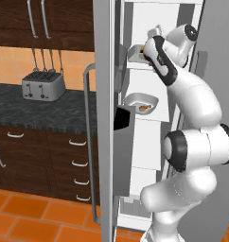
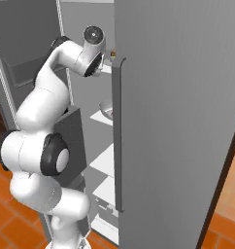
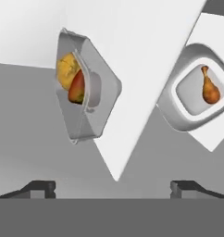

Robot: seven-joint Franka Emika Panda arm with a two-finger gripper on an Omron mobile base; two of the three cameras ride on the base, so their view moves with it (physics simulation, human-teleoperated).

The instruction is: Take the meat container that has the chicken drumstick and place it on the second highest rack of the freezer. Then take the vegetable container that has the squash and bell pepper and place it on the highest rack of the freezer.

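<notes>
The gripper (image 3: pixel 113 187) is released, holding nothing; the veg tray (image 3: pixel 86 90) sits near the rack's (image 3: pixel 146 41) edge; a careless retreat risks knocking it off.

Inside the freezer (image 1: pixel 107 118) are two containers: one vegetable container (image 3: pixel 86 92) holding one squash (image 3: pixel 66 70) and one bell pepper (image 3: pixel 77 89), and one meat container (image 3: pixel 197 92) holding one chicken drumstick (image 3: pixel 209 88). The left base view shows one toaster (image 1: pixel 42 86) on the one dark counter (image 1: pixel 36 111), four utensils (image 1: pixel 43 60) hanging on the wall behind it, two handles (image 1: pixel 38 19) on the upper cabinets, and four drawer pulls (image 1: pixel 79 172) stacked on the lower cabinet. One robot arm (image 1: pixel 192 142) is present, carrying one gripper (image 3: pixel 114 187) with two finger tips (image 3: pixel 37 187).
</notes>
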